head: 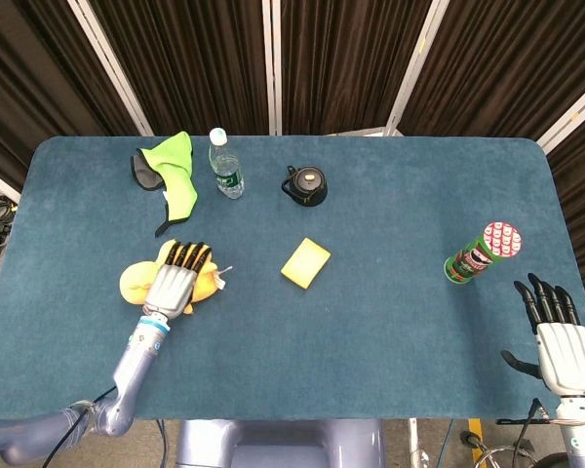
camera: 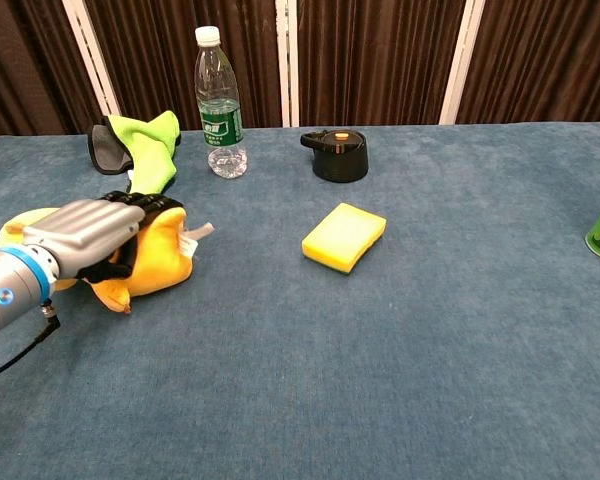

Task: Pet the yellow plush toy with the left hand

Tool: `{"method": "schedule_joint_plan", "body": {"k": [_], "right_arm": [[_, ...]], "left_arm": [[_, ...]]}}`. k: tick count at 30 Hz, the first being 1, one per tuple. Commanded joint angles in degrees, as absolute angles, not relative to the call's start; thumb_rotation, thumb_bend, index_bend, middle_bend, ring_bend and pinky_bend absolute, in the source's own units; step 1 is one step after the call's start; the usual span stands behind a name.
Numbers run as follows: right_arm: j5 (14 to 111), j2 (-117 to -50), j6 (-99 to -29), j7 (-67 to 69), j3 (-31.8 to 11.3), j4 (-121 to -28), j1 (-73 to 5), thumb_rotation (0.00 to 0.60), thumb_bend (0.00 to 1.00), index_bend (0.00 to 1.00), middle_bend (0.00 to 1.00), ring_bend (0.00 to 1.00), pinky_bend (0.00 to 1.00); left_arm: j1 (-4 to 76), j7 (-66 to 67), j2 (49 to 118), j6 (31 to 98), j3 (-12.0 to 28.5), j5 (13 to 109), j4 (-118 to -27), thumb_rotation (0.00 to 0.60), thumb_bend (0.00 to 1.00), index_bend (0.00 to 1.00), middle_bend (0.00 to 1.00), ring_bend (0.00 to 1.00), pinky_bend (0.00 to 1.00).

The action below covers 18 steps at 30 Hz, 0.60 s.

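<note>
The yellow plush toy lies on its side at the left of the blue table. My left hand lies flat on top of it, fingers spread over its head end and pointing away from me. In the chest view the left hand covers the upper side of the plush toy, and a white tag sticks out to the right. My right hand hovers open, palm down, off the table's near right corner and holds nothing.
A green cloth on a black eye mask, a water bottle and a black lidded pot stand at the back. A yellow sponge lies mid-table. A green snack can stands at the right.
</note>
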State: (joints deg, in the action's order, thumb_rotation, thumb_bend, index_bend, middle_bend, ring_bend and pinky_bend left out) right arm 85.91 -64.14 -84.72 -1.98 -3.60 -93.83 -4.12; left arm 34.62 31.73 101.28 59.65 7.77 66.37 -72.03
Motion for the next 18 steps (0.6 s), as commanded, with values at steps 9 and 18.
{"method": "schedule_joint_plan", "body": {"k": [9, 18], "right_arm": [[86.5, -64.3, -85.3, -2.4, -3.4, -94.0, -3.9, 0.6, 0.02, 0.0, 0.0, 0.0, 0.0], [86.8, -64.4, -85.4, -2.9, -3.2, -94.1, -3.9, 0.6, 0.02, 0.0, 0.0, 0.0, 0.0]], "left_arm": [[33.3, 30.3, 98.4, 65.7, 6.6, 71.7, -78.0, 0.6, 1.0, 0.0, 0.0, 0.0, 0.0], [31.4, 25.6, 93.5, 67.7, 7.6, 72.0, -78.0, 0.6, 1.0, 0.0, 0.0, 0.0, 0.0]]}}
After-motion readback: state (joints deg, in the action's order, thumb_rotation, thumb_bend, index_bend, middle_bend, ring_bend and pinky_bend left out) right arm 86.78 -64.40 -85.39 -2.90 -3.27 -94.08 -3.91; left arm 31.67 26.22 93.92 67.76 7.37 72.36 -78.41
